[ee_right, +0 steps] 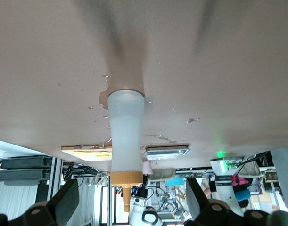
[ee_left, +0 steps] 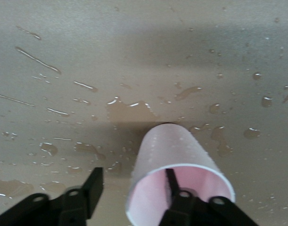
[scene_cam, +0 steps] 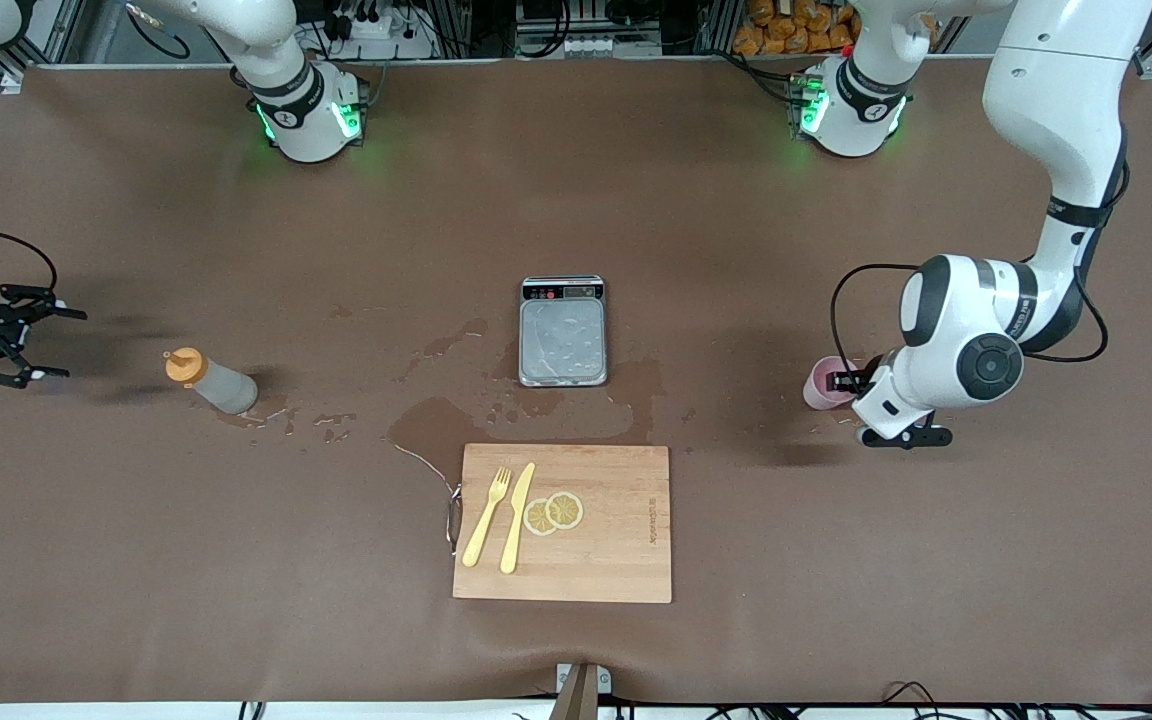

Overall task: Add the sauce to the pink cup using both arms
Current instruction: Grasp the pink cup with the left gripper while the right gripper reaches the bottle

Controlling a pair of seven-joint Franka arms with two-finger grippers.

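The sauce bottle (scene_cam: 211,382), greyish-white with an orange nozzle cap, stands on the table toward the right arm's end. In the right wrist view the bottle (ee_right: 126,136) stands ahead of my right gripper (ee_right: 130,197). The right gripper (scene_cam: 66,344) is open and empty, a short way from the bottle. The pink cup (scene_cam: 824,383) stands toward the left arm's end. My left gripper (scene_cam: 851,382) is at the cup and open. In the left wrist view one finger (ee_left: 174,188) is inside the cup (ee_left: 172,150) and the other finger (ee_left: 92,188) is outside it, well clear of the wall.
A grey kitchen scale (scene_cam: 563,332) sits mid-table. Nearer the front camera lies a wooden cutting board (scene_cam: 626,550) with a yellow fork, a yellow knife and lemon slices. Wet patches and drops (scene_cam: 426,420) spread over the brown table between the bottle and the scale, and around the cup.
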